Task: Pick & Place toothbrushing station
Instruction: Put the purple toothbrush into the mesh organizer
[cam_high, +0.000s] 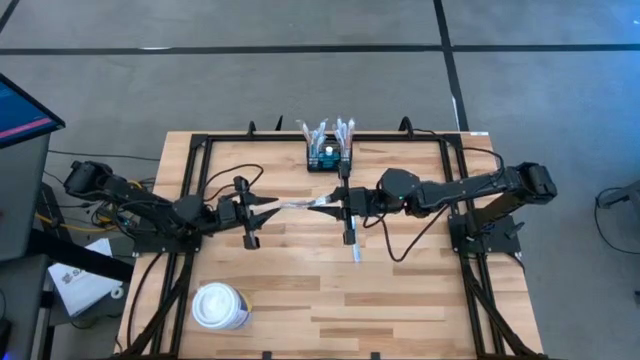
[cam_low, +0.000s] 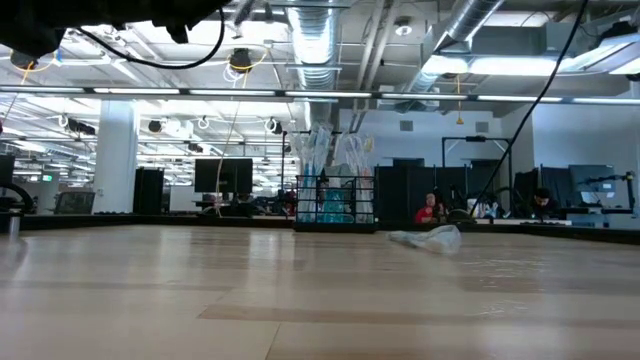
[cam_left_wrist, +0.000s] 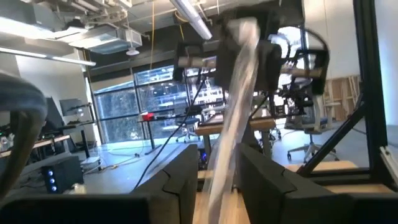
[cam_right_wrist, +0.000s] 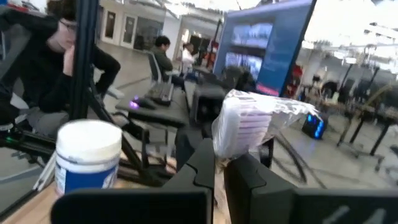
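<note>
Standing at the table's far edge, the toothbrushing station (cam_high: 329, 156) lies just beyond the right gripper (cam_high: 322, 207).

No words or numbers can be read on anything here; the cup's (cam_right_wrist: 87, 158) blue label is too blurry.

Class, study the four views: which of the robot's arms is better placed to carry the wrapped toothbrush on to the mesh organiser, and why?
Probably the right. The right gripper is shut on the wrapped toothbrush, while the left gripper is parted around its other end. The organiser sits just beyond the right gripper.
</note>
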